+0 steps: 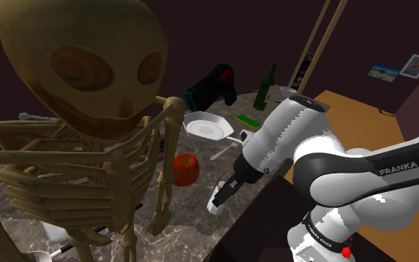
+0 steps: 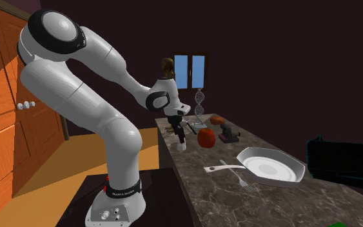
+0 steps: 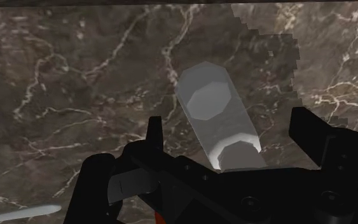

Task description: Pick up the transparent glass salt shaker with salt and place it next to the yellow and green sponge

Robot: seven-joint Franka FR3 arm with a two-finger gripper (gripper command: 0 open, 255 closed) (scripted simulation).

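Gripper (image 3: 228, 124): released; fingers (image 3: 155, 133) stand apart, low over the marble counter (image 3: 75, 76) near its edge.
Shaker (image 3: 206, 100): pale, translucent; on the counter between the fingers, neither finger visibly touching it.
Sponge (image 1: 247, 120): green slab, well apart from the shaker, beyond the pan (image 1: 205, 126).
Apple (image 1: 186, 169): red, near the gripper, towards the shoulder view's left.

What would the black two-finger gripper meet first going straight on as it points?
Likely the translucent grey salt shaker, between the open fingers of the gripper, untouched; the dark veined marble counter lies behind it.
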